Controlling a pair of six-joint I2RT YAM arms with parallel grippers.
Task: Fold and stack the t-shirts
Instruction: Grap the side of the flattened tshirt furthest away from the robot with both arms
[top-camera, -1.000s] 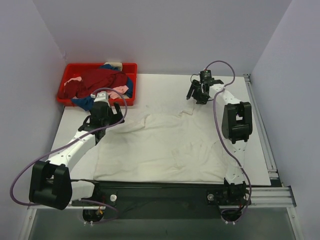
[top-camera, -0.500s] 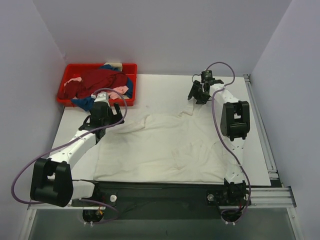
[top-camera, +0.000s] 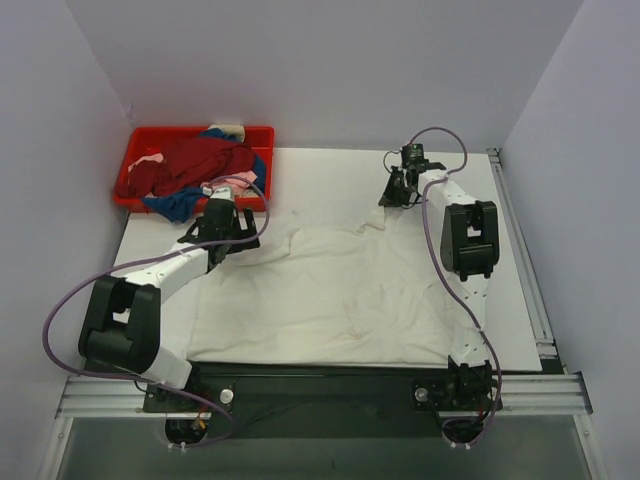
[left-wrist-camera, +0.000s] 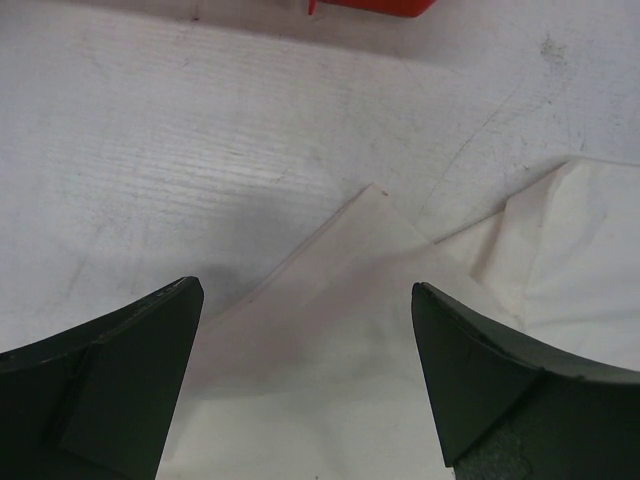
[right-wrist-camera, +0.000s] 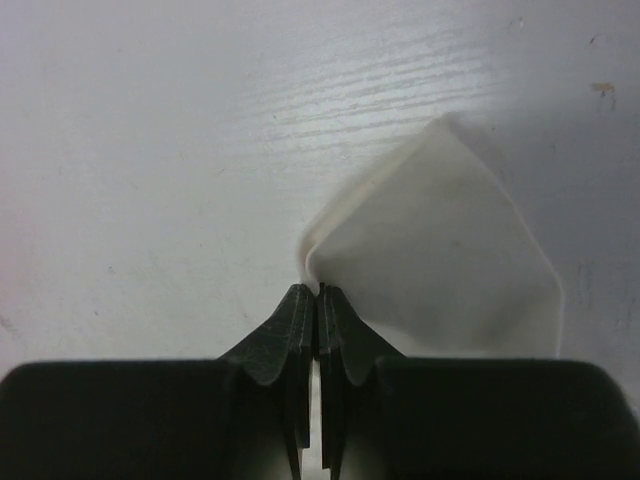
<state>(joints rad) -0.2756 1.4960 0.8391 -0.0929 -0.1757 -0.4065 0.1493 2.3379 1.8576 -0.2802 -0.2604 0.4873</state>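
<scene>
1. Two arms work over a white table (top-camera: 330, 170) with faint wood grain, closed in by plain pale walls on three sides. A red tray (top-camera: 132, 150) sits at the table's far-left corner.
2. Wide open, the left gripper (left-wrist-camera: 307, 288) hovers just above the pointed tip of the left sleeve (left-wrist-camera: 370, 205), which lies flat on the table between its dark fingers; it holds nothing.
3. Pinched together, the right gripper (right-wrist-camera: 318, 292) clamps the folded edge of the right sleeve (right-wrist-camera: 440, 250) near the table's far right, the cloth rising slightly at the fingertips.
4. Spread across the middle of the table, the cream-white t-shirt (top-camera: 330, 290) lies with its hem along the near edge by the arm bases and its neck end toward the far wall, and its long axis runs left to right, a sleeve reaching out toward each gripper.
5. Heaped in the tray are the dark red shirt (top-camera: 195, 160), the blue shirt (top-camera: 170, 205) and the pale pink shirt (top-camera: 240, 180), all crumpled.
</scene>
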